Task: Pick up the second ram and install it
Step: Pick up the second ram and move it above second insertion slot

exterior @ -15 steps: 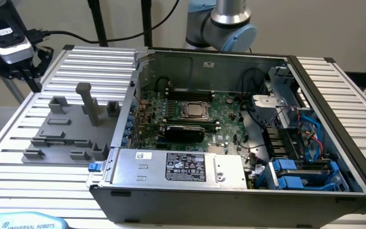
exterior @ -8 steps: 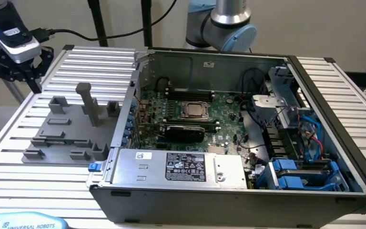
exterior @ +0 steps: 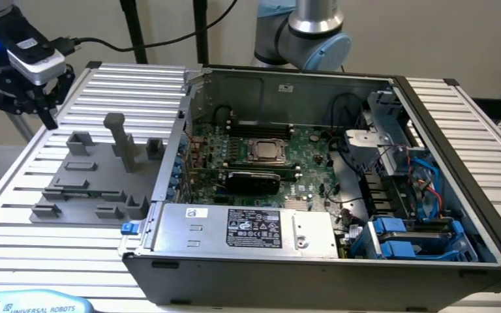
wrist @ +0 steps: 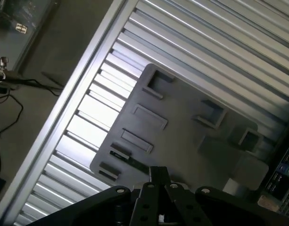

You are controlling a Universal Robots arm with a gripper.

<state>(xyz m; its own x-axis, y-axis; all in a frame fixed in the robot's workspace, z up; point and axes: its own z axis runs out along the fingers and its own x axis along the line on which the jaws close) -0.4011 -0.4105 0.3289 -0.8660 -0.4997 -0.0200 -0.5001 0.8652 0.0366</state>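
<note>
Over the matte grey fixture plate (wrist: 182,136) on ribbed metal slats (wrist: 99,113), the end effector (wrist: 158,175) hangs pinched together

We find the arm (exterior: 307,32) cut off by the exterior view's upper edge, the computer case (wrist: 285,174) clipped at the wrist view's edge, and the power-supply label (exterior: 255,229) too small to read.

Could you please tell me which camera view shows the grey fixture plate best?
The wrist view: it looks down on the grey fixture plate, pockets plain. The exterior view shows it slantwise, its post upright.
</note>
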